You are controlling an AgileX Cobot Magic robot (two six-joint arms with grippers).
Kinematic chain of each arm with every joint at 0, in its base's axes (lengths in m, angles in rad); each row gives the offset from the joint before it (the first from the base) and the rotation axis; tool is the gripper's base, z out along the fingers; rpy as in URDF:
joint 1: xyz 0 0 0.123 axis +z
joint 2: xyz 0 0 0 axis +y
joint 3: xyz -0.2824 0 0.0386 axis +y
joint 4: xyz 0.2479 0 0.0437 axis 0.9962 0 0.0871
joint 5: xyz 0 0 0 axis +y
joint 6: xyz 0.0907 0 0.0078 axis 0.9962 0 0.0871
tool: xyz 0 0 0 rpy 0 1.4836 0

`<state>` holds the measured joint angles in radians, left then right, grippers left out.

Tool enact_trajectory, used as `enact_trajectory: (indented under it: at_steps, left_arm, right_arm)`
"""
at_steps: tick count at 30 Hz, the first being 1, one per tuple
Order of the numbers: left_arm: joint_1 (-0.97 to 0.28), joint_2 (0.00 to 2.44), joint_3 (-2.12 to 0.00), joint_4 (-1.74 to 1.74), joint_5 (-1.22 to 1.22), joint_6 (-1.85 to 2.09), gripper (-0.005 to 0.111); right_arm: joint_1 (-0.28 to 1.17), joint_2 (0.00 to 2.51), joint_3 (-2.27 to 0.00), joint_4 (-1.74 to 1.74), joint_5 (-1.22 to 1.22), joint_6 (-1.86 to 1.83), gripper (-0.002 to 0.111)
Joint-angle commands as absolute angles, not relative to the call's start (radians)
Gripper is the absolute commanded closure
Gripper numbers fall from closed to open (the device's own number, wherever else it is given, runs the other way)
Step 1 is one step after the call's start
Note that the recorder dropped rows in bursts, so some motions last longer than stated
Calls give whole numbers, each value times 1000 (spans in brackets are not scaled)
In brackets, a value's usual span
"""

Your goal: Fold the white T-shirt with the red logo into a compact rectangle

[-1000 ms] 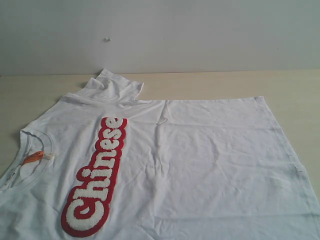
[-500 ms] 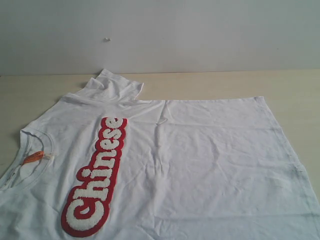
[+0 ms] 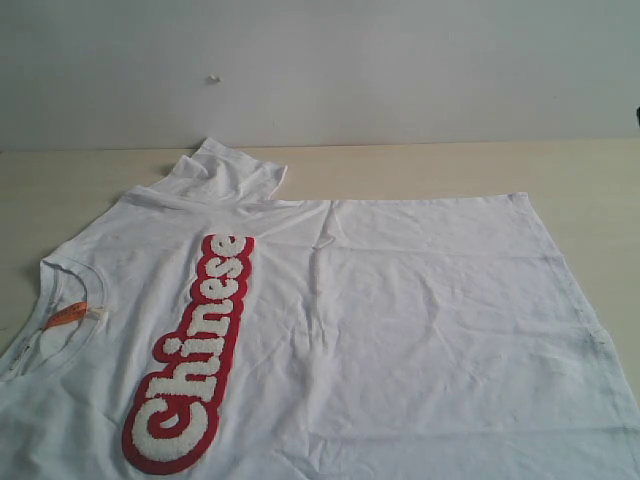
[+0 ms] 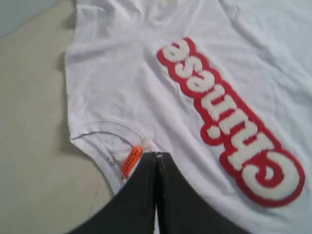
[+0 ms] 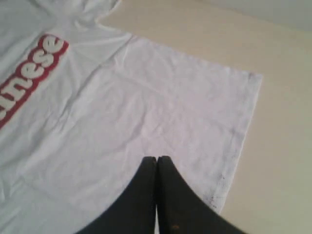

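The white T-shirt lies spread flat on the table, its neck at the left and its hem at the right. Its red logo runs lengthwise down the left half and also shows in the left wrist view. A small orange neck tag sits inside the collar. My left gripper hovers shut high above the table, holding nothing. My right gripper is shut and empty above the shirt near its hem corner. Neither gripper shows in the exterior view.
The light wooden table shows bare behind the shirt, with a pale wall beyond. One sleeve bunches up at the shirt's far edge. A dark sliver touches the right border of the exterior view.
A dark sliver has appeared at the right edge of the exterior view. The shirt has not moved.
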<state>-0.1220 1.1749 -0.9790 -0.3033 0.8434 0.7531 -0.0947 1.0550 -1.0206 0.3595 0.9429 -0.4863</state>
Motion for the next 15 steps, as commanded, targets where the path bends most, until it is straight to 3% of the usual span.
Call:
enact_trajectory:
  at_steps: [1, 5, 9, 11, 12, 13, 14, 15]
  left_arm:
    - [-130, 1286, -989, -254, 908, 1021, 107]
    - [-130, 1420, -989, 9, 1059, 1383, 107]
    - [-130, 1476, -989, 71, 989, 1446, 106]
    - [-130, 1519, -989, 97, 957, 1433, 95]
    - [-130, 1547, -989, 137, 959, 1375, 77]
    - [-130, 1567, -989, 151, 935, 1346, 49]
    - [-130, 1572, -989, 151, 923, 1325, 33]
    - [-130, 1574, -989, 145, 886, 1257, 5]
  right_arm:
    - [-93, 1205, -1026, 365, 945, -636, 108]
    - [-93, 1354, -1026, 334, 954, -795, 108]
    - [-93, 1420, -1026, 334, 948, -885, 108]
    - [-93, 1454, -1026, 334, 946, -896, 108]
    - [-93, 1464, -1026, 334, 948, -896, 108]
    - [-93, 1464, -1026, 334, 952, -893, 108]
    - [-93, 1462, -1026, 334, 954, -893, 108]
    - [-93, 1455, -1024, 334, 956, -893, 108]
